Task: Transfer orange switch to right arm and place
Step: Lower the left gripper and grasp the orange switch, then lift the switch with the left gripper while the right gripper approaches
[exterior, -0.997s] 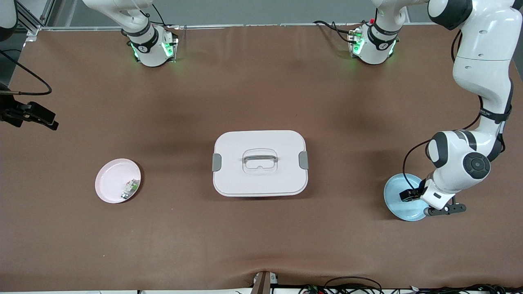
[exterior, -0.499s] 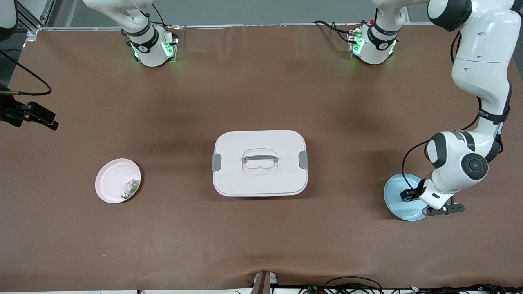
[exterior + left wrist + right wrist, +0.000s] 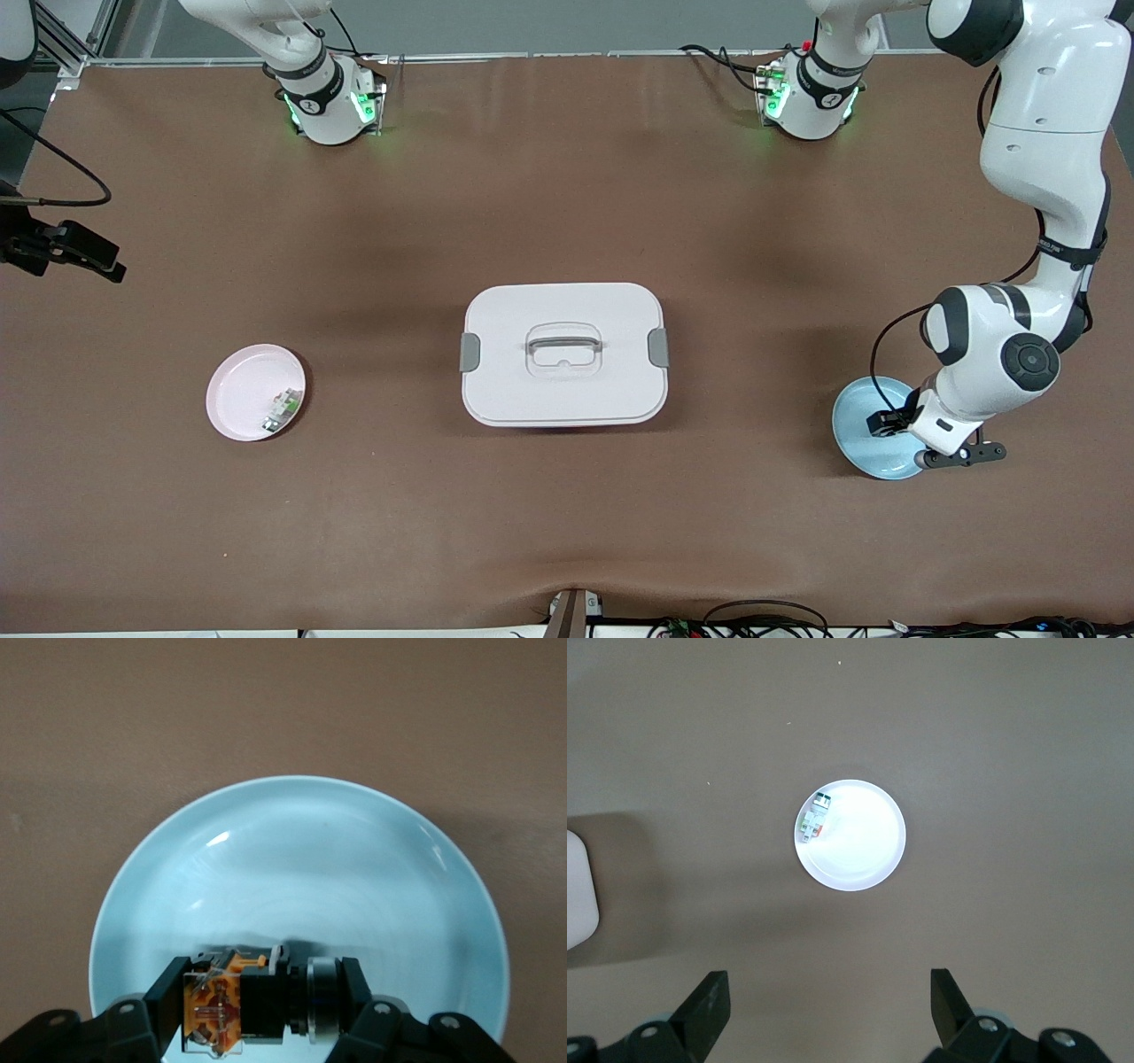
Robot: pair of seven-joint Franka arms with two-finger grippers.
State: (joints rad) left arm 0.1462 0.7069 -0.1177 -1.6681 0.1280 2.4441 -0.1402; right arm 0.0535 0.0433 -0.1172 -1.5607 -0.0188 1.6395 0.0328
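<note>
Your left gripper (image 3: 263, 1014) is down in the shallow round light-blue plate (image 3: 858, 416) at the left arm's end of the brown tabletop (image 3: 567, 514), and its jaws are closed on the orange switch (image 3: 257, 1004), a stubby black cylinder with an orange-marked square end; the switch lies crosswise between the fingers, at the plate's surface. Whether it has lifted clear of the plate you cannot tell. Your right gripper (image 3: 828, 1010) waits with jaws wide apart and empty, over bare tabletop near the round pink plate (image 3: 239, 390), which carries a small white-and-green part (image 3: 282, 409) at its rim. A white lidded rectangular box with a grey handle (image 3: 564, 354) sits mid-tabletop between the two plates, well apart from both
</note>
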